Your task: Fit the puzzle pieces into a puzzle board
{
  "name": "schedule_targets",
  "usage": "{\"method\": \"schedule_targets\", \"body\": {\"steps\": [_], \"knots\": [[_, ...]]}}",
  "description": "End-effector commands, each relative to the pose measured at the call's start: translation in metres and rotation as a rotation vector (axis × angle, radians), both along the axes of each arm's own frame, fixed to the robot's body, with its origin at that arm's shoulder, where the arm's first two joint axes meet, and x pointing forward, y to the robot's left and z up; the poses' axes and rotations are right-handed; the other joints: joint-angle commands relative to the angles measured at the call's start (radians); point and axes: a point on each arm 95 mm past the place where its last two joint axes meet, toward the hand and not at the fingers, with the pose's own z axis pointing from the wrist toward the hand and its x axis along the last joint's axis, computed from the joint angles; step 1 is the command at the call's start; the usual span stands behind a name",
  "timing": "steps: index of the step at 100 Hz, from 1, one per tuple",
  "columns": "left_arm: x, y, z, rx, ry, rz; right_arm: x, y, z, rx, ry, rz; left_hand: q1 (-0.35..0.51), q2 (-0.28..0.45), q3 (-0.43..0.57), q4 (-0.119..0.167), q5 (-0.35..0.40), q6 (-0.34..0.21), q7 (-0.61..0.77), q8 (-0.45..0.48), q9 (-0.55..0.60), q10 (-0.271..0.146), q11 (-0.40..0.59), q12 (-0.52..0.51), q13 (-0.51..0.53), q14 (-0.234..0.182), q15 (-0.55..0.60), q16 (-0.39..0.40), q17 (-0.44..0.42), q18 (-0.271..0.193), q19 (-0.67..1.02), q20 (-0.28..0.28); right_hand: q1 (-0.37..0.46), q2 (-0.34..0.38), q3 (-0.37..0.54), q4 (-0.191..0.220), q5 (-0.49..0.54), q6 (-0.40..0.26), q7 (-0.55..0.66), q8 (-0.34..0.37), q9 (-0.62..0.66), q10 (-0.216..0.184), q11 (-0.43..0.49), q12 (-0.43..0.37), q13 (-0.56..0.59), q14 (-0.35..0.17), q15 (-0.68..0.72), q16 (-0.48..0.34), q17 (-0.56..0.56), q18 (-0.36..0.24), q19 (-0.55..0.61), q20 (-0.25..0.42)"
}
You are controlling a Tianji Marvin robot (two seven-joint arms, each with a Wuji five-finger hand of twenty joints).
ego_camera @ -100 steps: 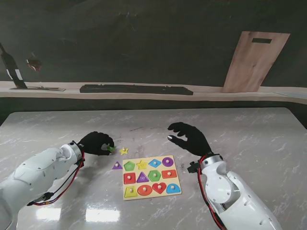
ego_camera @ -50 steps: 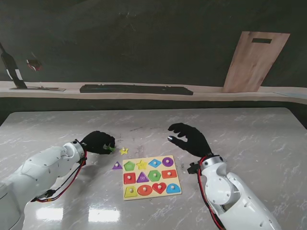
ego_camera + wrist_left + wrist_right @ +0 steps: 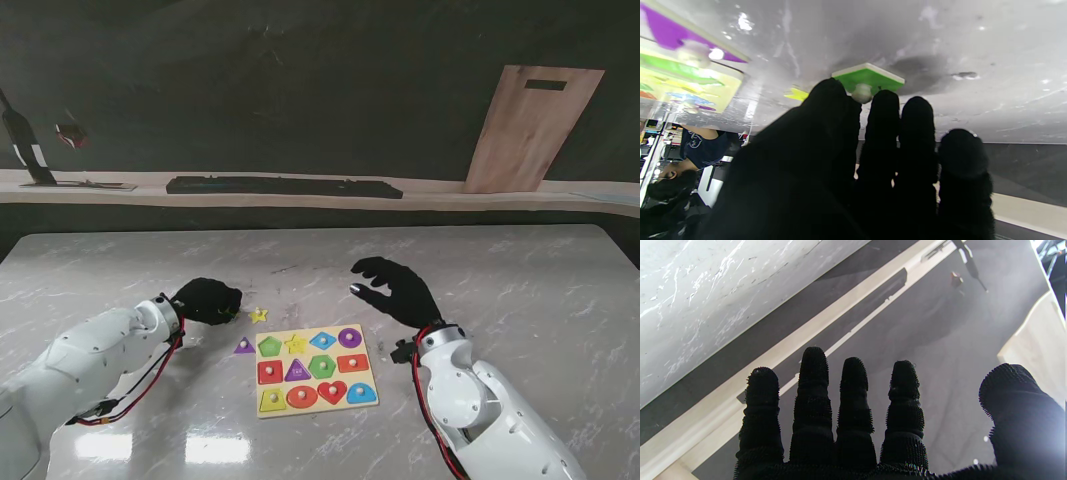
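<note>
Green piece (image 3: pixel 870 77) hidden under left hand (image 3: pixel 207 300)

The marble table (image 3: pixel 520 290) is seen from high on the stand, looking down and forward to a dark back wall. The puzzle board (image 3: pixel 315 369) is viewed close and inverted from the left wrist, along black fingers (image 3: pixel 883 133); this board corner is shared with the stand view. From the right wrist, table edge and wall are seen past spread fingers (image 3: pixel 853 400).
</note>
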Motion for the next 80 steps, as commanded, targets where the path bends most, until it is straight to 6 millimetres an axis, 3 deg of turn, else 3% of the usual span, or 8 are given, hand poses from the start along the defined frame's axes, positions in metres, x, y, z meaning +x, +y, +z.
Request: {"method": "schedule_targets", "body": {"steps": [1, 80], "knots": [[-0.006, 0.001, -0.005, -0.003, 0.007, -0.004, -0.003, 0.004, -0.001, 0.008, 0.004, 0.002, 0.001, -0.034, 0.034, -0.039, 0.008, 0.005, 0.024, 0.001, 0.022, 0.022, 0.004, -0.012, 0.035, -0.021, 0.030, -0.016, 0.018, -0.056, 0.057, -0.019, -0.017, 0.028, -0.014, 0.022, 0.002, -0.025, 0.003, -0.011, 0.013, -0.005, 0.009, 0.003, 0.001, 0.000, 0.013, 0.007, -0.006, 0.005, 0.016, 0.014], [-0.028, 0.009, -0.004, 0.060, 0.027, 0.009, -0.006, 0.005, -0.002, 0.008, 0.014, 0.002, 0.002, -0.041, 0.078, -0.029, 0.041, 0.014, -0.017, -0.029, 0.037, 0.030, -0.027, -0.066, 0.035, -0.009, 0.020, -0.044, 0.009, -0.046, 0.057, -0.036, -0.016, 0.029, -0.014, 0.022, 0.008, -0.026, 0.005, -0.010, 0.015, -0.004, 0.009, 0.004, 0.000, 0.000, 0.013, 0.007, -0.007, 0.006, 0.015, 0.014]]}}
